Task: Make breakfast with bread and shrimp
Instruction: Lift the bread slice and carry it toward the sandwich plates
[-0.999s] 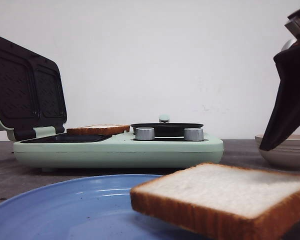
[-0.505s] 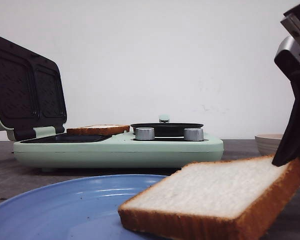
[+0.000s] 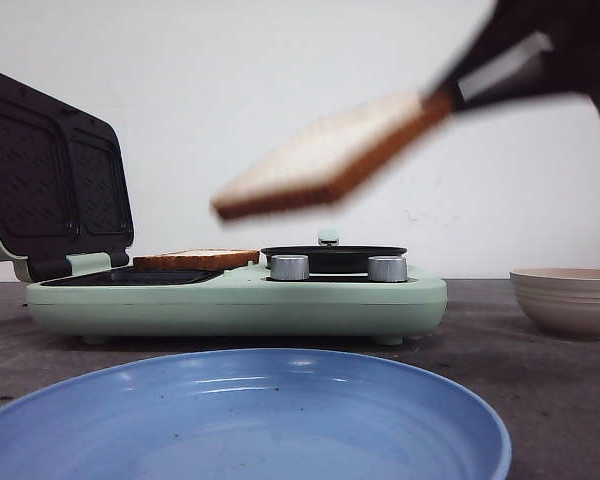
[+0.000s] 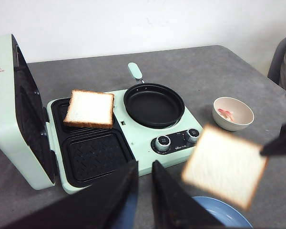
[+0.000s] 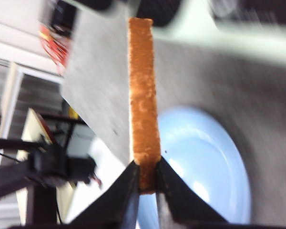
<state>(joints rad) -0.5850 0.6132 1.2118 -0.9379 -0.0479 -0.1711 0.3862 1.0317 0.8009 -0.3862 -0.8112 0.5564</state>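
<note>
Lab: bare wall point(image 3: 280, 60), tripod point(image 5: 43, 167).

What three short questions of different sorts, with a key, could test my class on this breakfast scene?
1. True or false: the right gripper is shut on a bread slice held in the air.
2. Multiple choice: where does the second slice lie? A) in the round pan B) on one plate of the open sandwich maker C) on the blue plate
3. Fill in: the small bowl with pink pieces in it stands on the table beside the ____.

Key
1. True; its fingers pinch the crust edge, and the slice hangs tilted above the appliance.
2. B; the pan and the blue plate hold nothing.
3. Sandwich maker, on its knob side.
</note>
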